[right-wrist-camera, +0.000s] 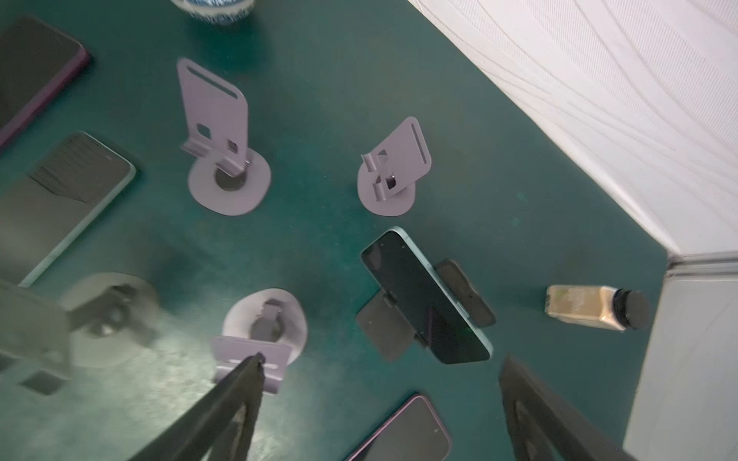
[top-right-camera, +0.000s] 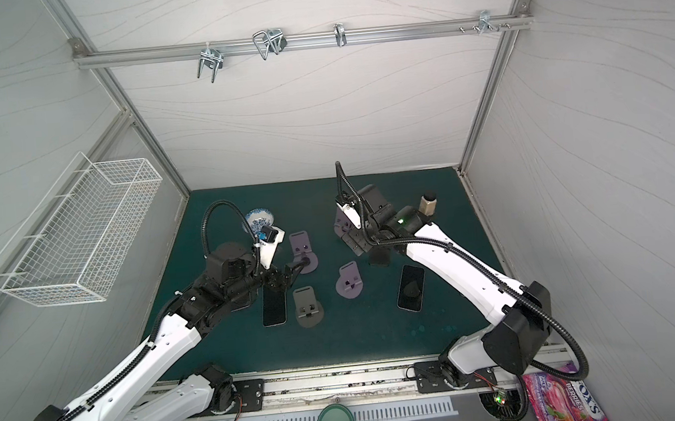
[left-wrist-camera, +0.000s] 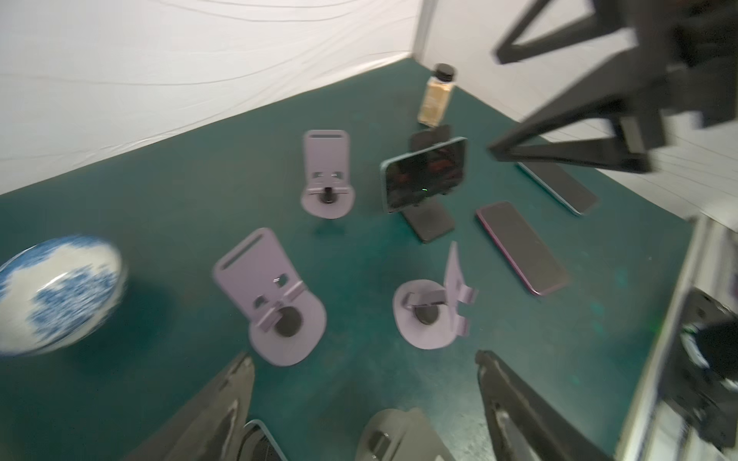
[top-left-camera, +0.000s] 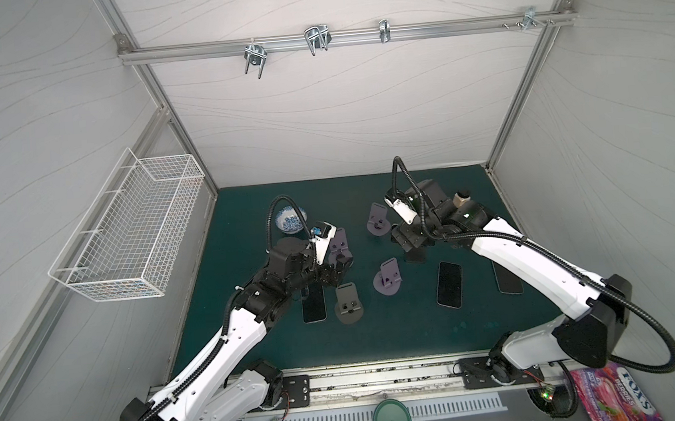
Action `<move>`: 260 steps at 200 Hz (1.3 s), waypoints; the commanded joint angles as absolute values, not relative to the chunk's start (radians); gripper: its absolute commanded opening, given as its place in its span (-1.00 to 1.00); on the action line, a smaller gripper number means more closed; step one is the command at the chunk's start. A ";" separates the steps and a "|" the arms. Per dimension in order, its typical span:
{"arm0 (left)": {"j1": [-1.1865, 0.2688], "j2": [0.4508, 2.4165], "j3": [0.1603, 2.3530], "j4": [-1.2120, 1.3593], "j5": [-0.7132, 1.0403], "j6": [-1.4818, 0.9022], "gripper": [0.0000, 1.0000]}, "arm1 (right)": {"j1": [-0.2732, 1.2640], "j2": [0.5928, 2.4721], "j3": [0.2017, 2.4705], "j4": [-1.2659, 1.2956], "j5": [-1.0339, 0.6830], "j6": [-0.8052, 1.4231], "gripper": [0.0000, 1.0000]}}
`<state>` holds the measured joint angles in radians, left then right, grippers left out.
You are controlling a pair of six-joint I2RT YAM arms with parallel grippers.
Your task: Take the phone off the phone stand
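Observation:
A dark-screened phone [right-wrist-camera: 424,297] with a pale teal edge rests sideways on a black phone stand [right-wrist-camera: 379,331]. The left wrist view shows this phone [left-wrist-camera: 425,175] and stand [left-wrist-camera: 433,221] too. In both top views my right arm covers the phone; only the stand's base [top-left-camera: 415,257] peeks out. My right gripper [right-wrist-camera: 382,359] hangs open just short of the phone, touching nothing. It hovers over the stand [top-left-camera: 407,243]. My left gripper [left-wrist-camera: 363,359] is open and empty, well above the mat near the grey stand [top-left-camera: 343,267].
Four phones lie flat on the green mat [top-left-camera: 314,303] [top-left-camera: 449,284] [top-left-camera: 507,278]. Empty lilac stands [top-left-camera: 378,220] [top-left-camera: 387,278] and a grey stand [top-left-camera: 348,304] are scattered mid-mat. A blue-white bowl [top-left-camera: 290,219], a spice bottle [top-left-camera: 461,200] and a wire basket [top-left-camera: 129,234] sit around them.

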<state>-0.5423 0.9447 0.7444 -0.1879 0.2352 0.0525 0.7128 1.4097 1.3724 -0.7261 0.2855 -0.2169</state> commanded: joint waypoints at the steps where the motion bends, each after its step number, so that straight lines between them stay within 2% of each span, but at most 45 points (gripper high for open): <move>1: -0.551 0.943 0.710 -0.087 0.401 0.130 0.78 | 0.708 1.398 1.321 -0.644 0.328 -0.362 0.87; 85: -0.575 0.927 0.631 -0.026 0.460 0.209 0.80 | 0.698 1.435 1.257 -0.575 0.312 -0.590 0.89; 161: -0.604 0.934 0.611 0.005 0.447 0.203 0.88 | 0.666 1.464 1.205 -0.542 0.247 -0.667 0.83; 204: -0.604 0.952 0.630 -0.030 0.333 0.195 0.88 | 0.666 1.512 1.189 -0.504 0.247 -0.704 0.83; 260: -0.604 0.964 0.627 -0.008 0.388 0.177 0.87 | 0.654 1.583 1.185 -0.465 0.247 -0.751 0.85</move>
